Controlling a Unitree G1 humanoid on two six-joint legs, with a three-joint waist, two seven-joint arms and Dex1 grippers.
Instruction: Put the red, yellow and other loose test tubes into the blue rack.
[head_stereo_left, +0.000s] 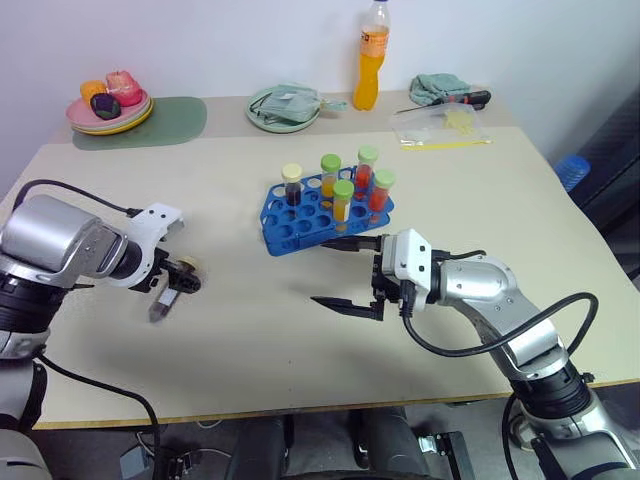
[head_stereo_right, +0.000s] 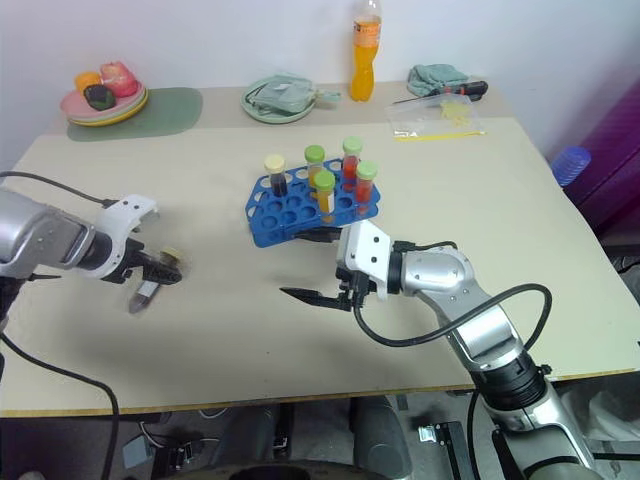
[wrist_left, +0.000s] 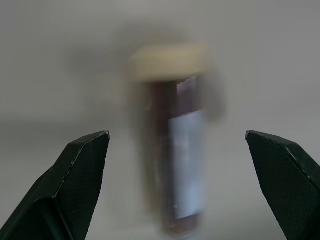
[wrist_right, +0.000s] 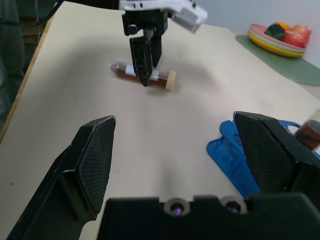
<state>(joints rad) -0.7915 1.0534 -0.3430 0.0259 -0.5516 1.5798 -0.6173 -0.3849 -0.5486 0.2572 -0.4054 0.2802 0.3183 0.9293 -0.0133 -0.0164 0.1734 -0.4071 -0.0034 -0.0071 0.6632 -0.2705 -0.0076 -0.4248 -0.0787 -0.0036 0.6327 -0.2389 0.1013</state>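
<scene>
Five capped tubes racked; one brown tube loose.

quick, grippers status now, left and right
Left gripper: open, straddling the loose brown tube on the table, not gripping.
Right gripper: open, empty.

No writing is showing clearly enough to read anywhere. The orange drink bottle is wearing a label, but its print is too small to make out. The white label on the loose brown test tube is looking blank and blurred.
</scene>
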